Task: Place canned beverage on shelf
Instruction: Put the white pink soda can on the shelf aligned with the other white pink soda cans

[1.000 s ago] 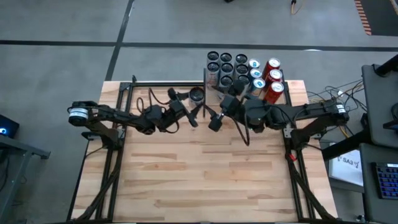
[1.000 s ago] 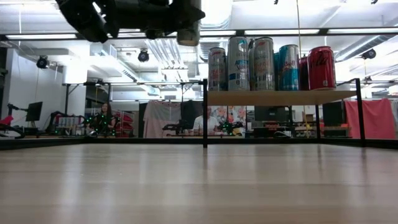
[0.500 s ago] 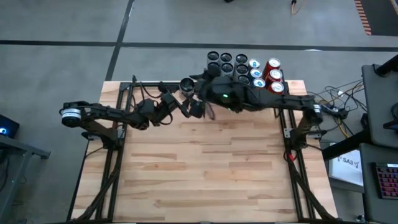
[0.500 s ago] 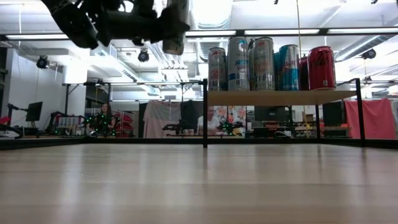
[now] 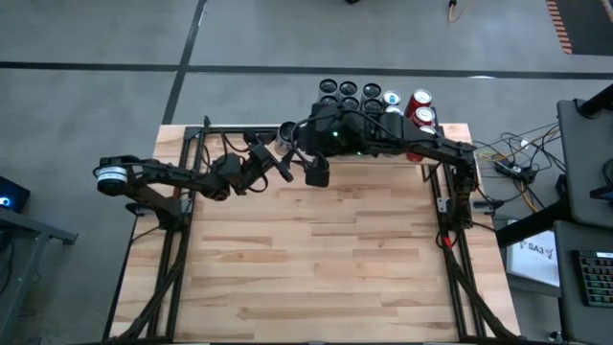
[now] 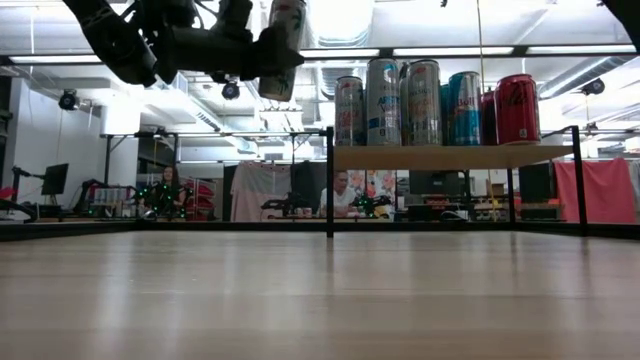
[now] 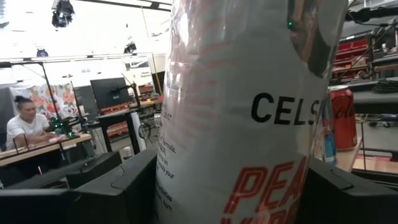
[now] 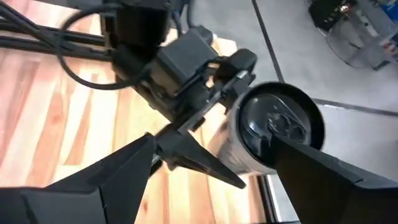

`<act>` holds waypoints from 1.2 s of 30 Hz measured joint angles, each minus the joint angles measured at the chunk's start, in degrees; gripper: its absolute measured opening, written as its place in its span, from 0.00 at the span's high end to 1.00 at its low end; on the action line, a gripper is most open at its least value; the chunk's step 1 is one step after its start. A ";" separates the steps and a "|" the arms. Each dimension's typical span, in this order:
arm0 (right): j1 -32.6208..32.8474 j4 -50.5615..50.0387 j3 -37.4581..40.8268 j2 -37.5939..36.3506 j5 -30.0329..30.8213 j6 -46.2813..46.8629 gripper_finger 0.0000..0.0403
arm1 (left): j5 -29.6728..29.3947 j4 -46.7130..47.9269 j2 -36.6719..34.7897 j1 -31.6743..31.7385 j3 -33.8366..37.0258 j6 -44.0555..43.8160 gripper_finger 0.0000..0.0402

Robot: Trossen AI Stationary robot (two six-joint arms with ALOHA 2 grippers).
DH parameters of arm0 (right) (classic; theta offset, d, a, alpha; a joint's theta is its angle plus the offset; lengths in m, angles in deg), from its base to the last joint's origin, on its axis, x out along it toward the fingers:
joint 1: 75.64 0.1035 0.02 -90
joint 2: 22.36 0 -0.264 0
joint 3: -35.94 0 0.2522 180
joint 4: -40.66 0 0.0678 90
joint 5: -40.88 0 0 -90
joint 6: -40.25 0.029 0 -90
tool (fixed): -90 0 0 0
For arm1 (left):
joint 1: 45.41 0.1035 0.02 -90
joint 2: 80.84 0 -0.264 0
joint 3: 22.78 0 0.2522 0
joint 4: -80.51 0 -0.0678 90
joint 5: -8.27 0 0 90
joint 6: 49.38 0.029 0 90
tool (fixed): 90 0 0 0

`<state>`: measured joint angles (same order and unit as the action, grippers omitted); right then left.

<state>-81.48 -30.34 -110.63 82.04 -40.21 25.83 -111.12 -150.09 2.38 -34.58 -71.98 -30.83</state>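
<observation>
In left claw [image 6: 262,62] (aloft): can [image 6: 283,40]

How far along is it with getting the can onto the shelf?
Done: several cans already stand on the shelf. In hand: the left tool holds a white can high in the air, beside the shelf's end, while the right tool hovers open next to it. Left: carrying the can across and setting it on the board.

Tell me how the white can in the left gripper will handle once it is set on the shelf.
The white can is tall and slim, so it probably tips easily if nudged. Its printed wall looks smooth and glossy, likely slippery in the left gripper. On its side it would likely roll along the shelf.
</observation>
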 joint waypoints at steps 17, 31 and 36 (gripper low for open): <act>-2.70 7.04 1.69 0.74 5.93 -1.14 0.22 | 1.75 0.79 0.06 -0.04 -0.55 -1.75 0.37; -5.15 12.33 5.20 0.81 -0.60 3.93 0.22 | 2.31 0.39 0.09 -0.26 -2.15 -4.50 0.37; -5.15 16.21 6.97 0.81 -0.60 4.21 0.25 | 2.23 0.46 0.09 -0.28 -2.38 -4.07 0.37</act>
<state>-86.62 -14.13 -103.66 82.85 -40.81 30.04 -108.89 -149.63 2.47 -34.87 -74.36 -34.90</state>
